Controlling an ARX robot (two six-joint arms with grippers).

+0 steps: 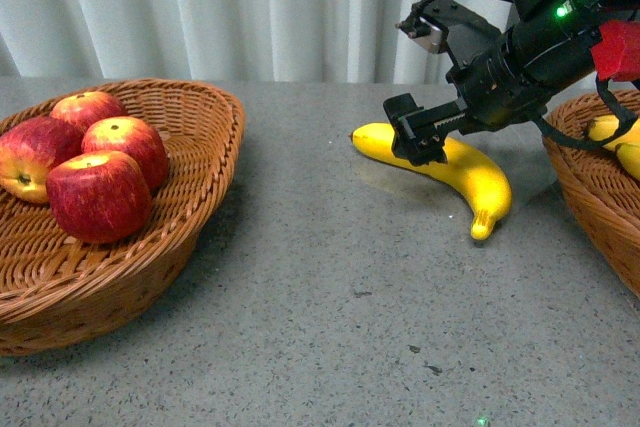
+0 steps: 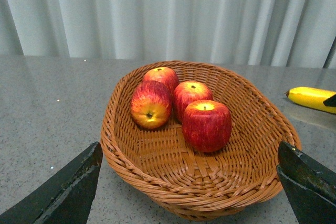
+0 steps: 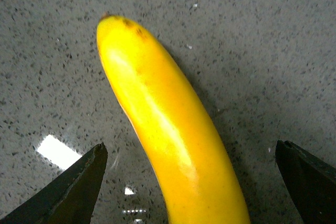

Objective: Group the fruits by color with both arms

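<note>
The right gripper [image 1: 418, 137] is hovering wide open over a banana [image 1: 470, 175] lying on the desk [image 1: 330, 287] — gripping nothing; the left gripper [image 2: 189, 182] is gaping open too, empty.

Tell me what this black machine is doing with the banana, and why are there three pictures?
It is a robot with two arms, sorting fruit by color. One picture comes from a camera on its body; the other two come from cameras on its wrists.

In the body view, the right arm's tool hangs open over a banana lying on the grey table. Nothing is held yet. The right wrist picture shows that banana up close between the tool's two dark fingers.

The left wrist picture looks at a woven basket holding four red apples; its tool is open too. Another basket at the right edge already has yellow fruit in it.
</note>
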